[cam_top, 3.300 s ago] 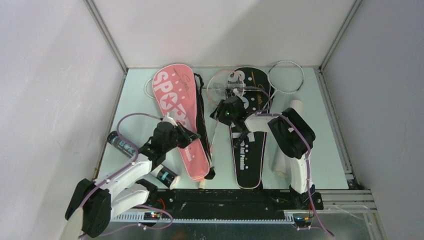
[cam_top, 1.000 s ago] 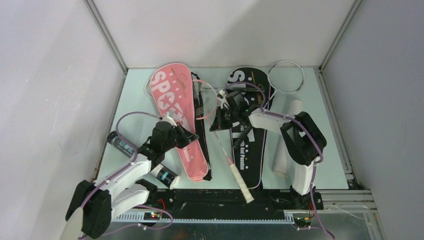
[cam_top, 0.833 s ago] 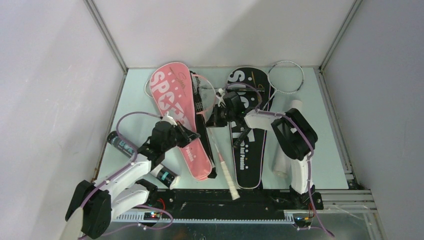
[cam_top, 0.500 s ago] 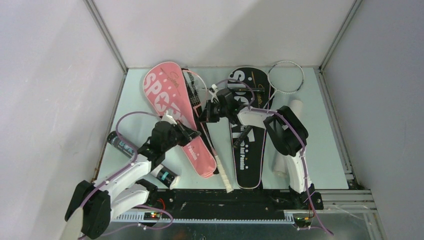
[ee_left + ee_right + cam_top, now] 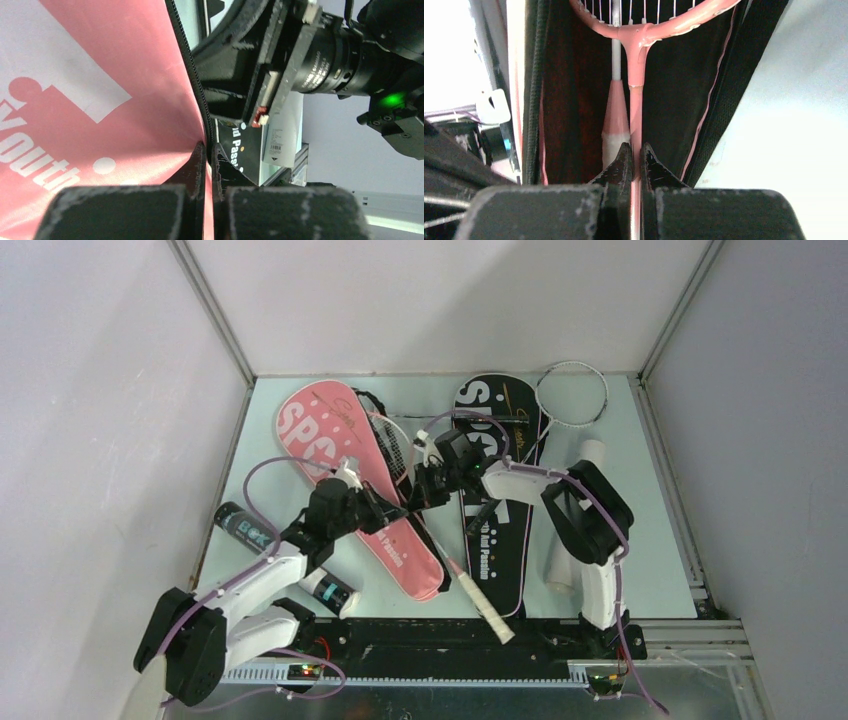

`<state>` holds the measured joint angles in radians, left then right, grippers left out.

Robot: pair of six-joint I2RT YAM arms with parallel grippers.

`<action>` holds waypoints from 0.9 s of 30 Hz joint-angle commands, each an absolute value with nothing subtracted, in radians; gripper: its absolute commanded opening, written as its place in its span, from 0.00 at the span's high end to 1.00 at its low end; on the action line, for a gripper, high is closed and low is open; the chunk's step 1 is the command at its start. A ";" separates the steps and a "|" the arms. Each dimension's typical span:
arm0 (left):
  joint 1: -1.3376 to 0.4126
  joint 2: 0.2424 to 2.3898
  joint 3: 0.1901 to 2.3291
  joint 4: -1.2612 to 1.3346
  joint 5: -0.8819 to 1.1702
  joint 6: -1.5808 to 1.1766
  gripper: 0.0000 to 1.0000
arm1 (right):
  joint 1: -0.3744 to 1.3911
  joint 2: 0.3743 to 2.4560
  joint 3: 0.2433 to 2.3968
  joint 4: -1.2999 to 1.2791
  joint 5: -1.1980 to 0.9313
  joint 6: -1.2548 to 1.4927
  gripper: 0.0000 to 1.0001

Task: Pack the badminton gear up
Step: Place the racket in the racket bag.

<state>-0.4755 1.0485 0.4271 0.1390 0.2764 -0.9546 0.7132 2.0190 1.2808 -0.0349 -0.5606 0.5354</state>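
Note:
A pink "SPORT" cover (image 5: pixel 345 485) lies slanted at the left. My left gripper (image 5: pixel 376 512) is shut on its zipper edge (image 5: pixel 186 60), and pink fabric shows between the fingertips (image 5: pixel 198 162). My right gripper (image 5: pixel 426 490) is shut on the pink racket's shaft (image 5: pixel 636 102). The racket's head (image 5: pixel 390 440) rests at the cover's dark opening (image 5: pixel 574 100), and its white grip (image 5: pixel 487 608) points to the near edge. Beside the held shaft lies a white shaft with a pink cone (image 5: pixel 615 107). A black cover (image 5: pixel 497 495) and a white racket (image 5: pixel 573 395) lie to the right.
A black shuttle tube lies at the near left under my left arm. A white tube (image 5: pixel 575 525) lies at the right under the right arm. Grey walls enclose the table (image 5: pixel 660 540) on three sides.
The right gripper has carried the pink racket's head left to the pink cover's opening. The cover has swung, its wide end going left. The racket's grip swung left, then back right.

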 commanded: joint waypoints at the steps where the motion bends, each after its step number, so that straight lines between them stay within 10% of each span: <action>1: -0.483 1.043 0.486 0.183 0.348 -0.900 1.00 | 0.720 1.893 1.237 -0.043 -0.619 0.468 1.00; 27: -0.508 1.094 0.567 0.070 0.485 -0.688 1.00 | 0.711 1.975 1.364 -0.184 -0.892 0.263 1.00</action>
<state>-0.4892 1.1206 0.5533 0.0124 0.4500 -0.7223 0.7017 1.9301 1.2366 -0.3084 -0.8112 0.1959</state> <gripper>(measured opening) 0.008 0.034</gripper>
